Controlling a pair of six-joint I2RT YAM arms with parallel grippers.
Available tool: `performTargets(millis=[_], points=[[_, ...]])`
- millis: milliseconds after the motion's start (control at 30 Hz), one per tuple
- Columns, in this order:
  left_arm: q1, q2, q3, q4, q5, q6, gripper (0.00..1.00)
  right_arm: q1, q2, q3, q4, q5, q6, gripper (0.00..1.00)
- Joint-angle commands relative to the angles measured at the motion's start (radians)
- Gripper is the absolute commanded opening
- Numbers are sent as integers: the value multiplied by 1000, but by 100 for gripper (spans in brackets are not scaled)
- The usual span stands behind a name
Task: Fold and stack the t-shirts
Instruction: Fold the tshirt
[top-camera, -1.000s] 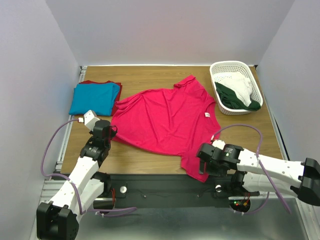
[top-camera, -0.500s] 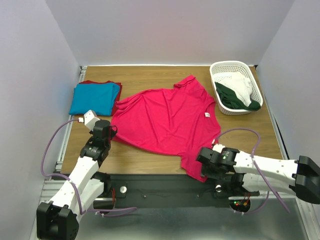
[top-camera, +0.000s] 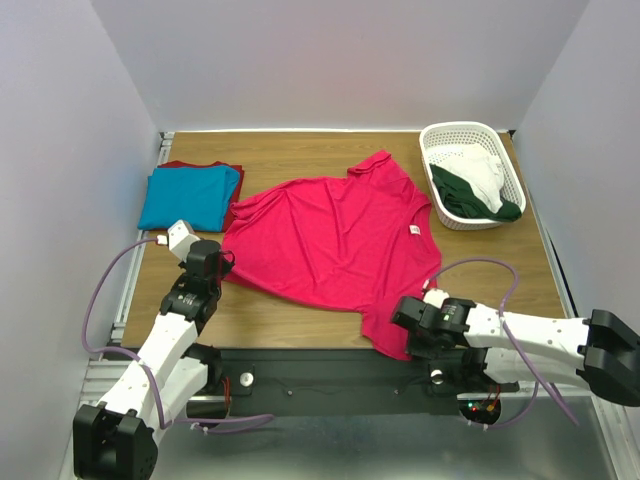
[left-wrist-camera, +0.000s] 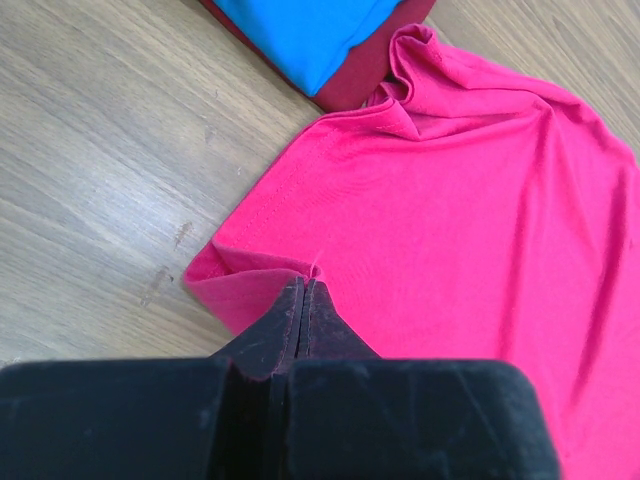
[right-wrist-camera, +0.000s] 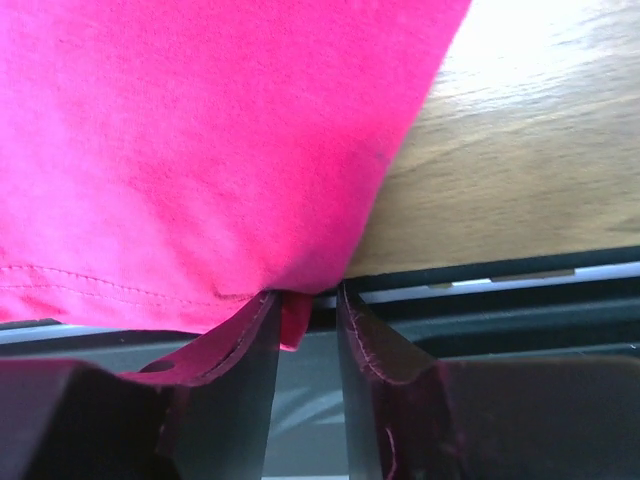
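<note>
Soft, wrinkled crimson-pink t-shirt (top-camera: 335, 240) lies spread across the middle of a wood-grain tabletop (top-camera: 300, 150), with pale walls around. The left claw (left-wrist-camera: 305, 292) is clenched on one corner. The right claw (right-wrist-camera: 305, 300), fingers parted, straddles the corner overhanging the near edge.

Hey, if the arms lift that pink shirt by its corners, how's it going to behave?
The pink t-shirt will probably sag and drape, not hold shape: it lies wrinkled and bunches where the left gripper pinches it. Likely light; its hem corner droops over the edge of the table.
</note>
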Motion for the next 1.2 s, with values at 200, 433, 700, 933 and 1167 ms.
performTargets(millis=[200, 433, 700, 933, 1167], points=[[4, -10, 23, 17, -25, 15, 0, 12, 13, 9, 92, -1, 26, 37], [4, -18, 22, 16, -24, 15, 0, 15, 3, 9, 109, 9, 25, 3], [4, -30, 25, 11, -25, 14, 0, 15, 70, 136, 43, 76, -40, 0], [4, -64, 26, -7, -19, -3, 0, 15, 179, 321, -70, 185, -162, 0], [4, -110, 25, -47, 2, -31, 0, 61, 190, 395, -187, 217, -152, 0]])
